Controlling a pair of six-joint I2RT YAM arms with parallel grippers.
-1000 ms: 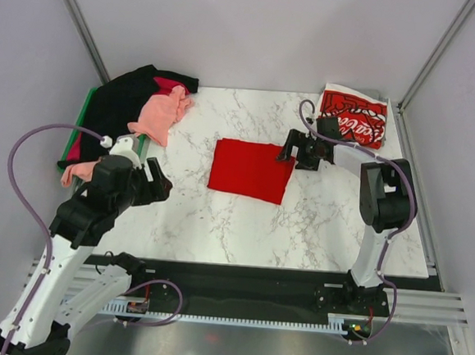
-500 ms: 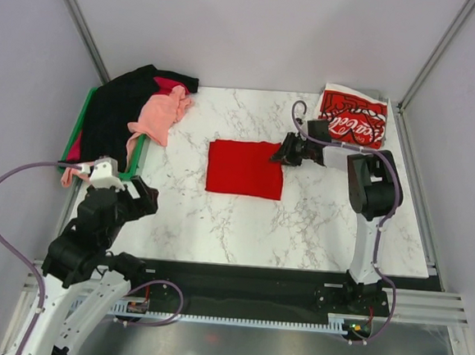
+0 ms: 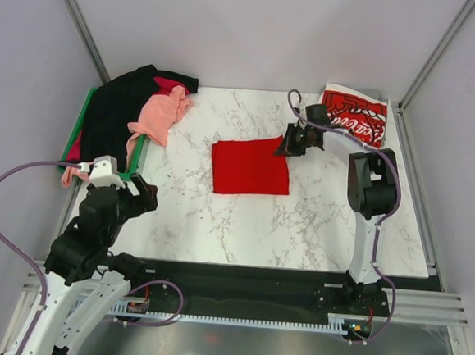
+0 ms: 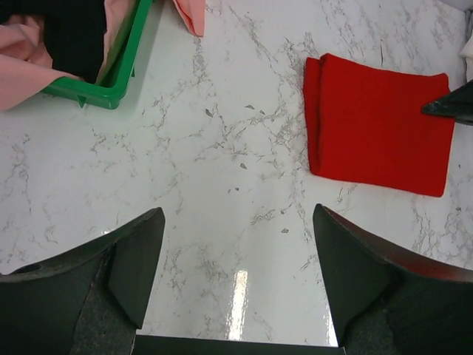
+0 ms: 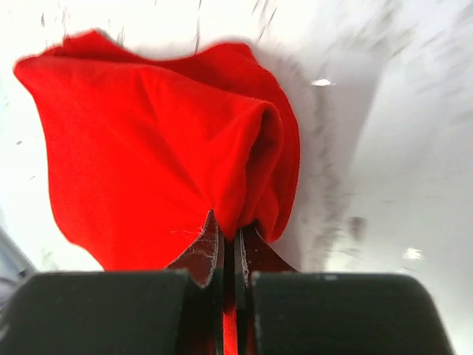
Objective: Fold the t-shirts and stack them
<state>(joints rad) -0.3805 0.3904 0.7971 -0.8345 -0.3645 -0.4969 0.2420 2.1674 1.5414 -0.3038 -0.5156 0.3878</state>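
folded red shirt (image 3: 251, 166) is clamped by its corner in the right gripper (image 5: 229, 248), now dragged closer to the coca-cola shirt (image 3: 353, 117); stacking is likely begun. left gripper (image 4: 236, 244) is held open, empty.

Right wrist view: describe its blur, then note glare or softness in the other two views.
Right wrist view: the marble table is overexposed and streaked with motion blur, while the plain red t-shirt pinched in the right end effector looks fairly sharp. Left wrist view: sharp, one bright reflection on the marble low centre. Top external view: evenly lit, sharp, soft shadows.
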